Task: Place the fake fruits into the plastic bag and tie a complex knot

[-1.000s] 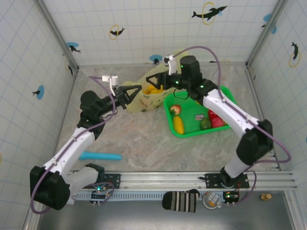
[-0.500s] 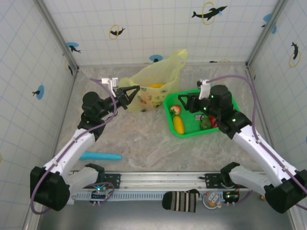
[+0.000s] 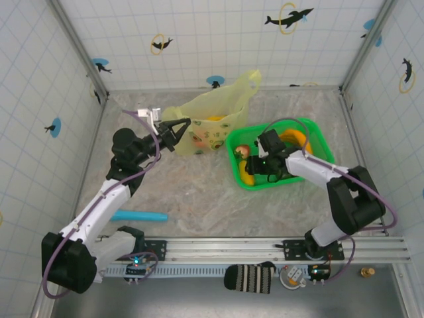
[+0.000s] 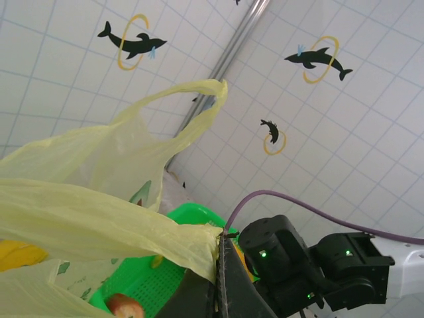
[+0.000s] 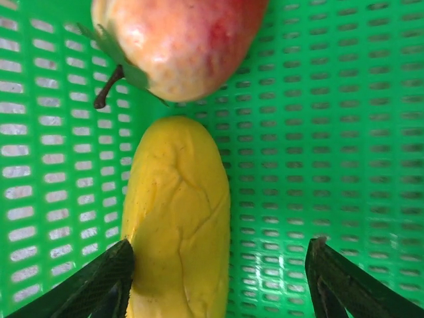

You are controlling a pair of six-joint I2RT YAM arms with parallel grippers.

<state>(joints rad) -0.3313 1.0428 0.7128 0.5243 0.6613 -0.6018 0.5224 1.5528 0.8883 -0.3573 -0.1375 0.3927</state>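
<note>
A: The plastic bag (image 3: 215, 109)?
B: Looks flimsy. It's at the back of the table (image 3: 199, 199), with the left claw (image 3: 180, 126) clamped on its rim.
A: The fake fruits (image 3: 242, 152)?
B: Mostly in the green tray (image 3: 311, 126). The right claw (image 5: 218, 265) gapes, empty, astride a slick-looking, hard yellow fruit (image 5: 177, 218). Grip its middle.

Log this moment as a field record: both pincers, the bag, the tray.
left pincer: shut on the rim of the plastic bag, lifting that edge
right pincer: open, low in the green tray, fingers either side of the yellow fruit
tray contents near pincer: yellow fruit, with a red-yellow fruit just beyond it
</note>
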